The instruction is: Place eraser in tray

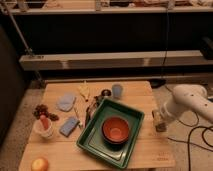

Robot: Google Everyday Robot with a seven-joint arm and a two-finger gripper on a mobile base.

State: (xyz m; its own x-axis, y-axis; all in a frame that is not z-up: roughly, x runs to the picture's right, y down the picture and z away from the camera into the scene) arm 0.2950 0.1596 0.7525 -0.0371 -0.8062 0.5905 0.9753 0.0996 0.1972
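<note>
My gripper hangs at three o'clock of the tray, likely staged to reach in; its grip I cannot tell.

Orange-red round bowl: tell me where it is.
Camera view: the bowl sits inside the dark-green rectangular plastic tray, lower centre; the gripper hangs just right of the tray.

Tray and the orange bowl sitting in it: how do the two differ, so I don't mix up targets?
The tray is dark green and rectangular; the bowl is orange-red and round. The tray is much larger than the bowl. The tray rests on the table; the bowl rests inside the tray. Both sit upright, open side up. The tool hangs to the right of the tray, by the table's right edge.
</note>
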